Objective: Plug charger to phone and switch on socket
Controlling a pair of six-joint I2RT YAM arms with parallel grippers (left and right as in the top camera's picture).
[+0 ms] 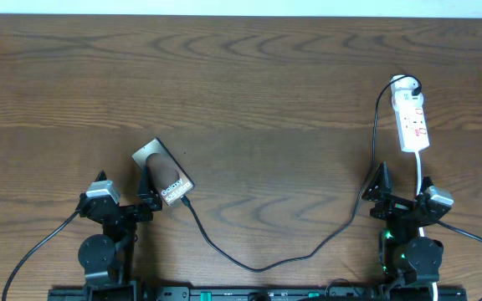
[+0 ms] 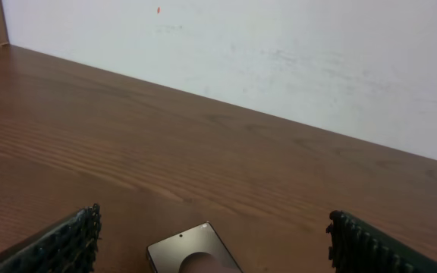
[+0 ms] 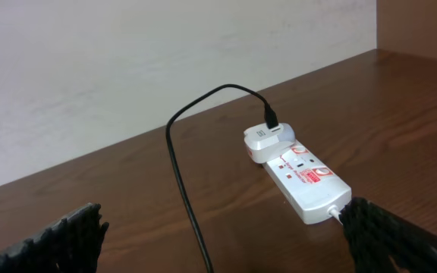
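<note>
The phone (image 1: pixel 163 173) lies tilted on the table at the lower left, and its top end shows in the left wrist view (image 2: pixel 193 252). The black charger cable (image 1: pixel 258 263) runs from the phone's lower end across the front of the table and up to a white adapter (image 1: pixel 405 84) in the socket (image 1: pixel 413 119), the white power strip at the right. The socket also shows in the right wrist view (image 3: pixel 303 174), with the cable (image 3: pixel 179 171) beside it. My left gripper (image 2: pixel 212 241) is open just in front of the phone. My right gripper (image 3: pixel 222 241) is open, just short of the socket.
The socket's white lead (image 1: pixel 423 177) runs down toward the right arm's base. A pale wall (image 2: pixel 279 45) stands behind the table's far edge.
</note>
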